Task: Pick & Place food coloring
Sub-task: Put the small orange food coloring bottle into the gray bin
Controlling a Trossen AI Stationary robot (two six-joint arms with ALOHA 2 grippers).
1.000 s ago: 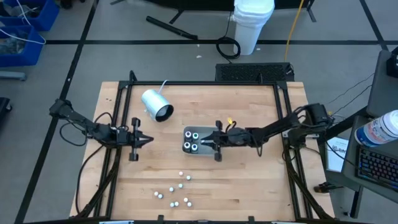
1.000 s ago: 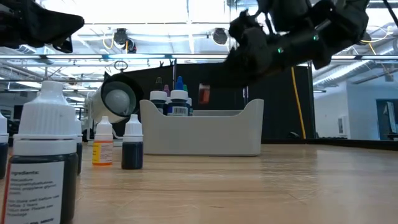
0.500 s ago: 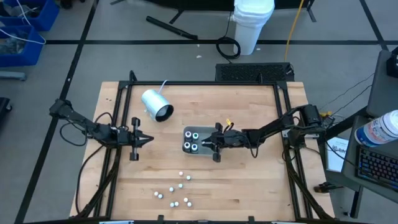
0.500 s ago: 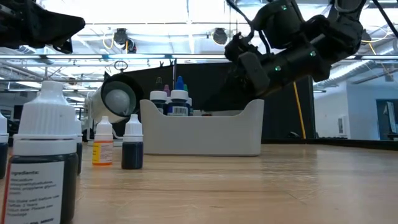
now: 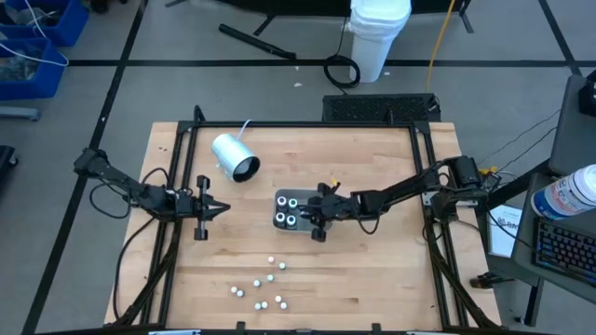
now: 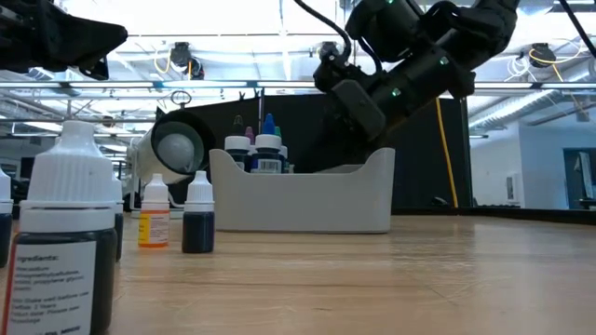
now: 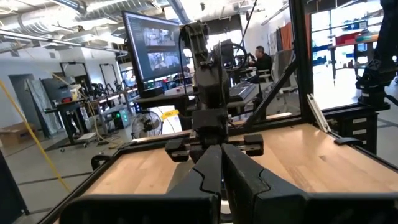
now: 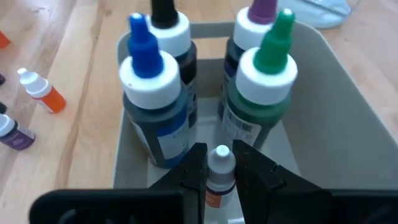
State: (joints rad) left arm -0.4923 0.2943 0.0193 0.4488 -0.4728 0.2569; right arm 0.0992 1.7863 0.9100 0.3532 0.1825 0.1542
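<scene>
Right gripper (image 8: 220,167) is clamped on a small orange-labelled bottle (image 8: 220,174) right above the grey tray (image 8: 348,124), beside four upright bottles; left gripper (image 5: 216,209), fingers together, waits well left of the tray.

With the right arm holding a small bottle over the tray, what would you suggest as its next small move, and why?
Probably lower it a little, then release. The right gripper is shut on a small white-capped bottle, held over bare floor of the grey tray, just in front of the four larger bottles. The low view shows the arm above the tray's rim, so dropping from here might tip the bottle.
</scene>
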